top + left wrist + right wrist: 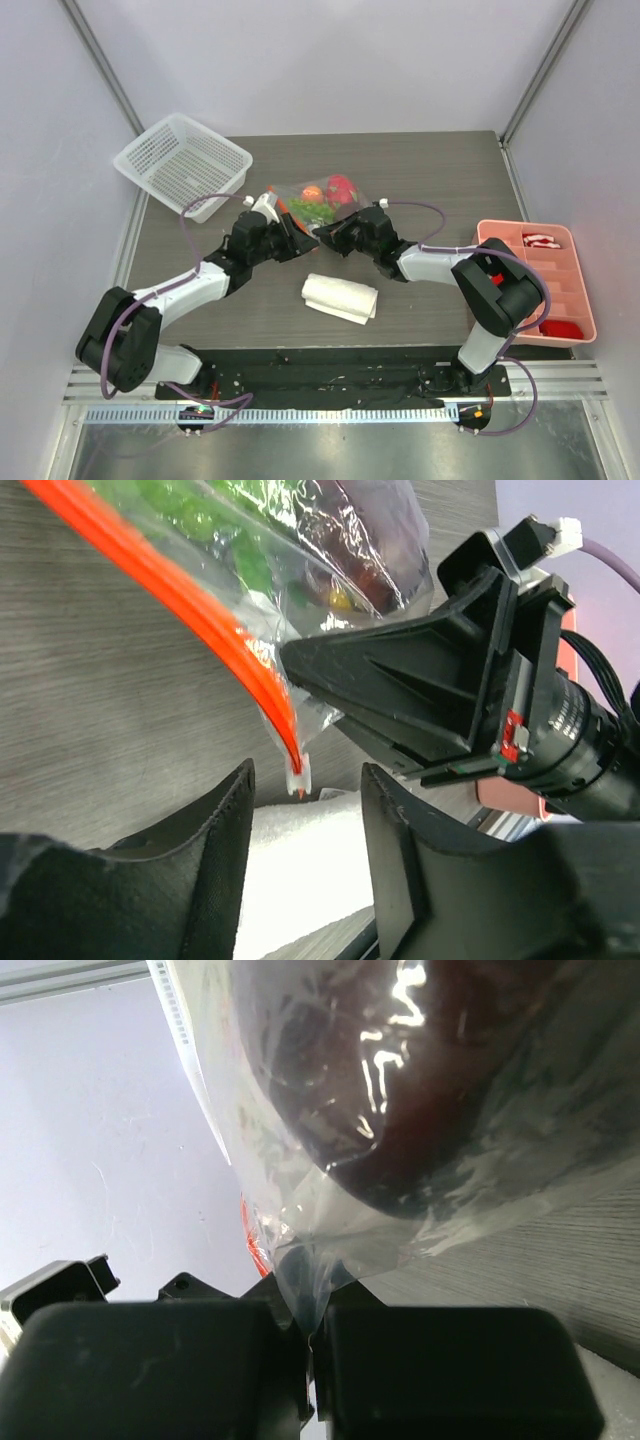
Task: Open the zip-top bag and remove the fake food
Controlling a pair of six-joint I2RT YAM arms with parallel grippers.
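Observation:
The clear zip-top bag (318, 202) lies at the table's middle back, holding the fake food: a red-pink dragon fruit (341, 187), a small orange (311, 192) and green pieces (308, 211). My right gripper (328, 237) is shut on the bag's near corner; in the right wrist view the plastic (318, 1290) is pinched between the closed jaws (314, 1340), with a dark purple fruit (400, 1090) above. My left gripper (305, 815) is open. The end of the orange-red zipper strip (210, 620) and its white tab (298, 773) hang just beyond its fingertips, untouched.
A folded white cloth (340, 297) lies in front of the grippers and shows under the left fingers (290, 880). A white mesh basket (183, 160) stands at the back left. A pink divided tray (545, 280) with red items sits at the right edge.

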